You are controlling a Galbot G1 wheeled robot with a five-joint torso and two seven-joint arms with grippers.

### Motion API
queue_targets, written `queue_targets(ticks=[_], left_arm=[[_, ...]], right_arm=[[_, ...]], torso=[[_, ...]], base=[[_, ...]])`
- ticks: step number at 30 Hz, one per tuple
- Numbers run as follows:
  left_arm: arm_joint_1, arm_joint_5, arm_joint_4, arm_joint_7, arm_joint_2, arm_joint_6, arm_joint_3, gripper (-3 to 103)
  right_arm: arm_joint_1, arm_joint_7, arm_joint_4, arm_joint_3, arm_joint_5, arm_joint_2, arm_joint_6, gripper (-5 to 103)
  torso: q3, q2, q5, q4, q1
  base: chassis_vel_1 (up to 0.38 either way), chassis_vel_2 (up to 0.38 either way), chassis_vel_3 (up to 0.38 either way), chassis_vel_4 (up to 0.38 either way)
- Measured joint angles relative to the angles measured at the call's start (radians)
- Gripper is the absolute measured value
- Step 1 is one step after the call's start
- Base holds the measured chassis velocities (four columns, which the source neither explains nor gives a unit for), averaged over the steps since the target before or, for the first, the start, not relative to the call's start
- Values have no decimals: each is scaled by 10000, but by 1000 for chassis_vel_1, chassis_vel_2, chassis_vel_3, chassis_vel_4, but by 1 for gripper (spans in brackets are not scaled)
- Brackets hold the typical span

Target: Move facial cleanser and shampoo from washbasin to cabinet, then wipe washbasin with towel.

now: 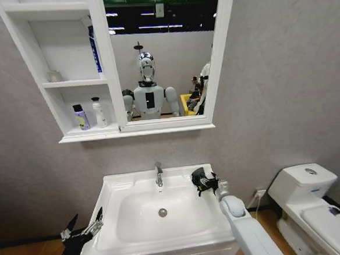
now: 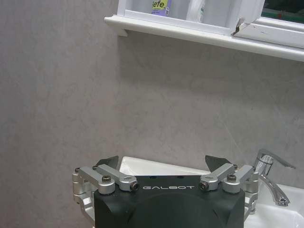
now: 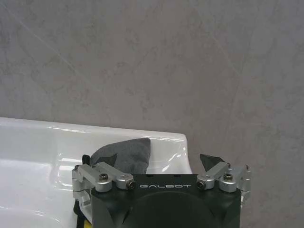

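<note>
Grey wall (image 1: 284,96), white washbasin (image 1: 113,187) below cabinet (image 1: 62,82). Two bottles (image 1: 91,114) (one purple-labelled) on lowest shelf. Right gripper (image 1: 204,181) at basin's back right corner, fingers spread over dark towel (image 3: 124,154), possibly touching. Left gripper (image 1: 82,226) hovering by front left rim, fingers spread, empty.
</note>
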Motion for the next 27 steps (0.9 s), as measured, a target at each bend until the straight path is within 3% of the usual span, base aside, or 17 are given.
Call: queue_targets(ticks=[3,7,8,9,14,20,27], left_arm=[[0,0,0,0,0,0,-1,100],[0,0,0,-1,0,0,-1,100],[0,0,0,0,0,0,-1,100],[0,0,0,0,0,0,-2,100],[0,0,0,0,0,1,0,100],[0,0,0,0,0,0,-1,100],[0,0,0,-1,0,0,-1,100]], right_arm=[[-631,252,1111,261,-67,-82,-220,99],[-1543,487,2592,586,-70,-116,-487,100],[-1967,610,3192,714,-90,-92,-523,100],[-3742,1045,5261,1207,-391,235,-553,100],[-5736,1296,7560,1365,-999,789,-553,100],[-6980,1401,8783,1124,-1773,1159,-337,100],[-7129,1539,8885,973,-1913,1161,-91,100]], torso=[[0,0,0,-1,-1],[-1,1,-2,-3,-3],[-1,1,-3,-3,-2],[-2,0,1,-3,-3],[-3,2,-4,-3,-4],[-2,1,-2,-1,-3],[1,0,-2,1,3]], base=[[0,0,0,0],[0,0,0,0],[0,0,0,0],[0,0,0,0],[0,0,0,0],[0,0,0,0],[45,-37,-25,64]])
